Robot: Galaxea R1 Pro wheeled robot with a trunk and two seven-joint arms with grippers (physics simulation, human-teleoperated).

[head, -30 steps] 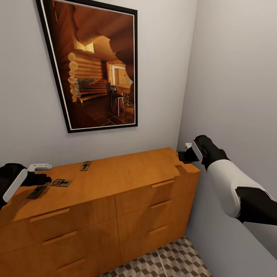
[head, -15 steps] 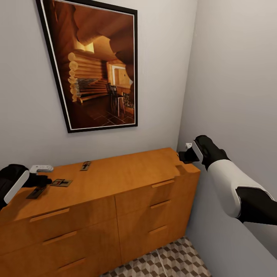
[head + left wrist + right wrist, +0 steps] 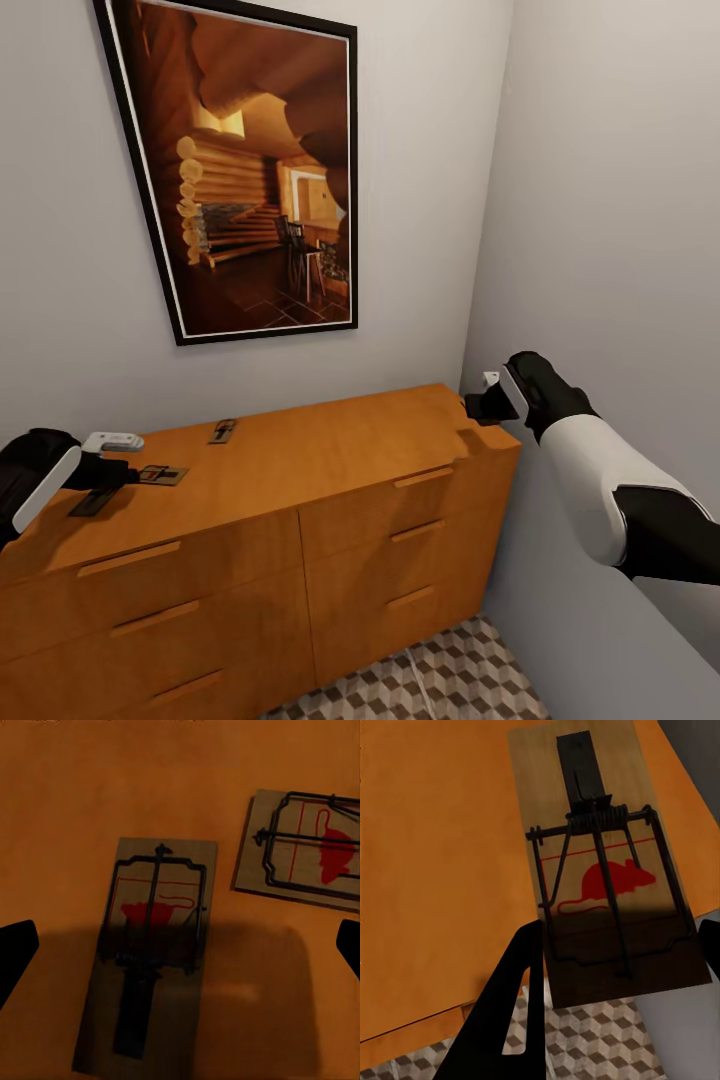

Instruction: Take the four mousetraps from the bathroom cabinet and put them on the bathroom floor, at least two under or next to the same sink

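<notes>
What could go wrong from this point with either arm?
1. Between the right claw's fingers, a mousetrap juts past the cabinet edge above the bathroom floor. I cannot tell how firm the grip is, and a loose one might drop it.
2. The open left claw hovers over another trap with a neighbouring trap close beside. Closing off-centre might nudge the neighbour or catch the wire bar.

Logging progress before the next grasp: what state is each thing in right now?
left gripper: open, above the near mousetrap
near mousetrap: flat on the cabinet top, not gripped
middle mousetrap: flat on top
far mousetrap: flat on top
right gripper: shut on the corner mousetrap
corner mousetrap: overhanging the cabinet's edge
cabinet: drawers shut
</notes>
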